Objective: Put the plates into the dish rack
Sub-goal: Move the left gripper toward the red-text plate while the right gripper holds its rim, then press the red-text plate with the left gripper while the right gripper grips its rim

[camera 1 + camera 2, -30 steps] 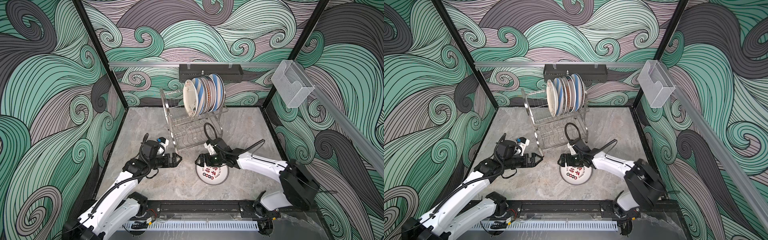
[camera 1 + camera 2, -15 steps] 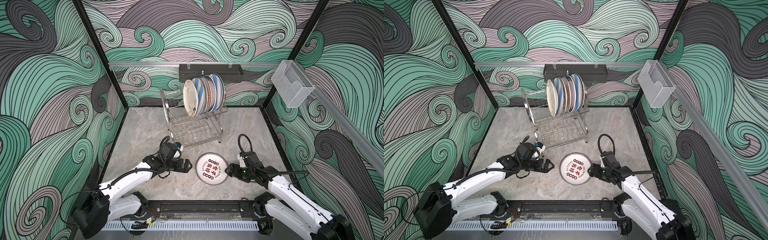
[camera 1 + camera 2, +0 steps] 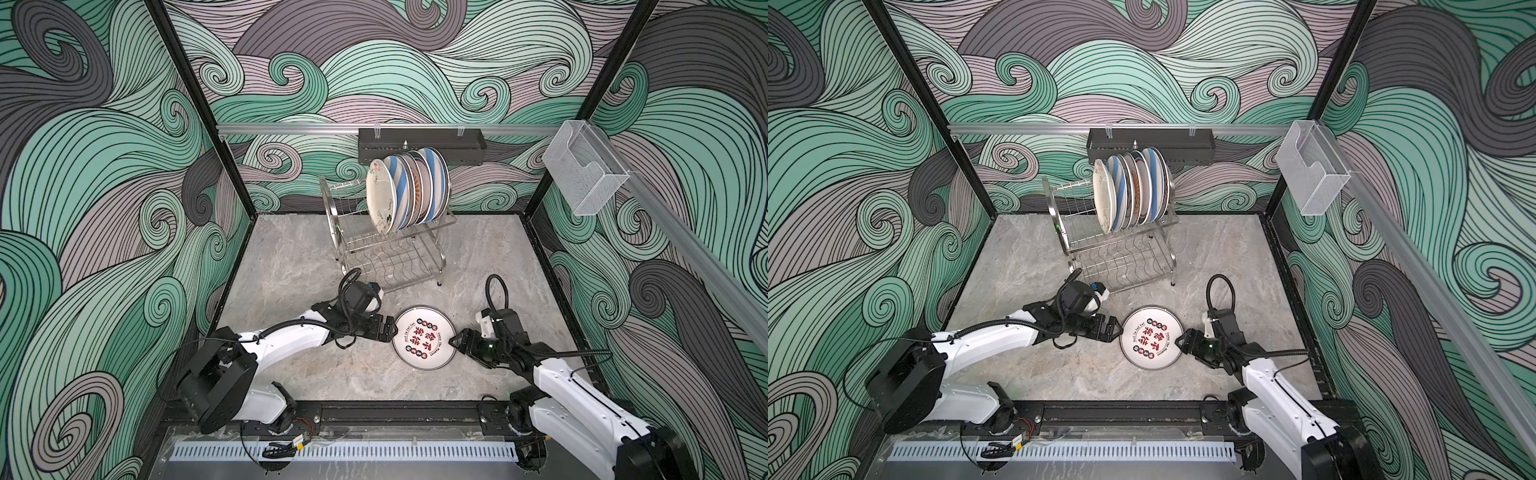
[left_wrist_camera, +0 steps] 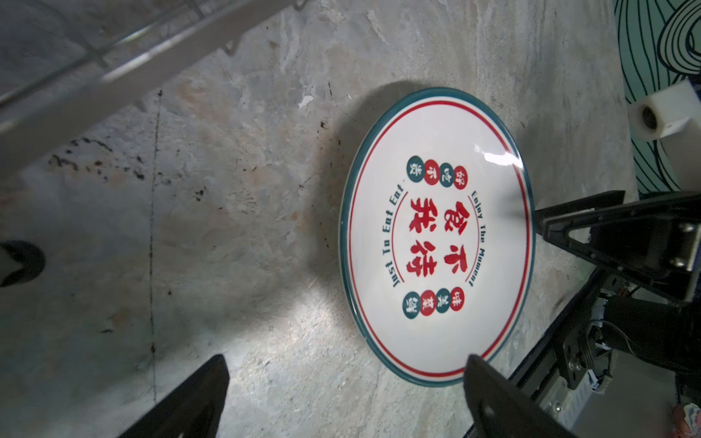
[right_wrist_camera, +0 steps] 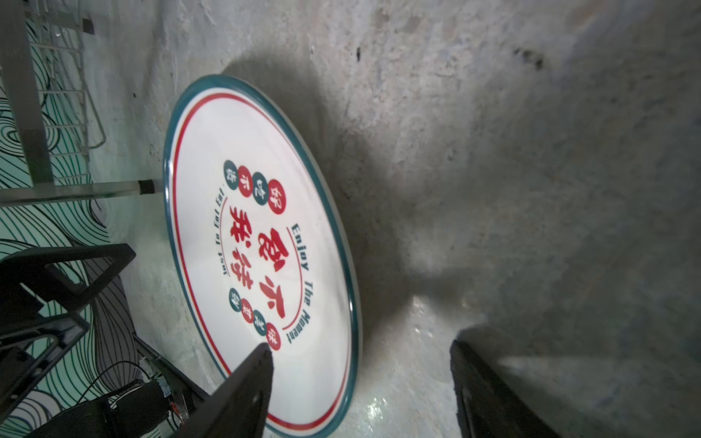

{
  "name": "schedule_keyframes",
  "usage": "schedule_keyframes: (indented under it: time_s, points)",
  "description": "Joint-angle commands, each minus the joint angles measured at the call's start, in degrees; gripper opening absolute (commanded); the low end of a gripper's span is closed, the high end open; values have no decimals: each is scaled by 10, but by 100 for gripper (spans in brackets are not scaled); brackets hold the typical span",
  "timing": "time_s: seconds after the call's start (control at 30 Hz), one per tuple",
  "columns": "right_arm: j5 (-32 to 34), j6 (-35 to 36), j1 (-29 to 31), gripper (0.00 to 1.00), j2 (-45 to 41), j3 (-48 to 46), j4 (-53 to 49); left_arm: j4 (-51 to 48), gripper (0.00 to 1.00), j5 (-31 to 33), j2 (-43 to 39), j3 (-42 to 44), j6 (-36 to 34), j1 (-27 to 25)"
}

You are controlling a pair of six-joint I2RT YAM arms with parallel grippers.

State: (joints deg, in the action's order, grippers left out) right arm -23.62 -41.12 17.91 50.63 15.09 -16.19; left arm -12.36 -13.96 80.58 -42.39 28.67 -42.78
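A white plate [image 3: 424,337] [image 3: 1151,337] with a teal rim and red characters lies flat on the stone table. My left gripper [image 3: 390,328] [image 4: 341,383] is open at its left edge, one finger [image 4: 489,390] overlapping the rim. My right gripper [image 3: 455,343] [image 5: 360,364] is open at the right edge. The rim lies between its jaws, with one finger [image 5: 246,383] over the plate [image 5: 265,246] and the other beside it. Behind stands the dish rack [image 3: 395,257] [image 3: 1121,257], with several plates [image 3: 407,193] [image 3: 1131,191] upright in its upper tier.
A black perforated tray [image 3: 419,145] hangs on the back wall and a white wire-mesh box [image 3: 586,174] on the right rail. A rack leg [image 5: 76,187] stands just behind the plate. The black front rail [image 3: 374,415] borders the table.
My left gripper has moved right to the plate's left rim. My right gripper has gone from over the plate to its right edge, and its jaws have narrowed. The plate lies where it was.
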Motion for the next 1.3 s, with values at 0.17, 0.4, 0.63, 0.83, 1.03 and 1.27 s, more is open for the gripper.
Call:
schedule_keyframes:
  time_s: [0.17, 0.4, 0.63, 0.83, 1.03, 1.27]
  points:
    - [-21, -1, -7, 66, 48, -19, 62, 20, 99, -3, 77, -46, -29, -20]
    - [-34, 11, -9, 59, 87, -22, 72, 29, 98, -26, 117, -70, -37, -24]
    - [-37, 4, -11, 52, 86, -32, 89, 38, 99, -46, 133, -80, -42, -30]
    - [-49, -11, -12, 45, 104, -40, 128, 44, 99, -54, 143, -87, -47, -41]
    - [-64, -19, -14, 38, 123, -41, 152, 45, 98, -64, 158, -99, -56, -55]
    - [-67, -29, -20, 24, 81, -38, 138, 45, 99, -66, 164, -105, -56, -66]
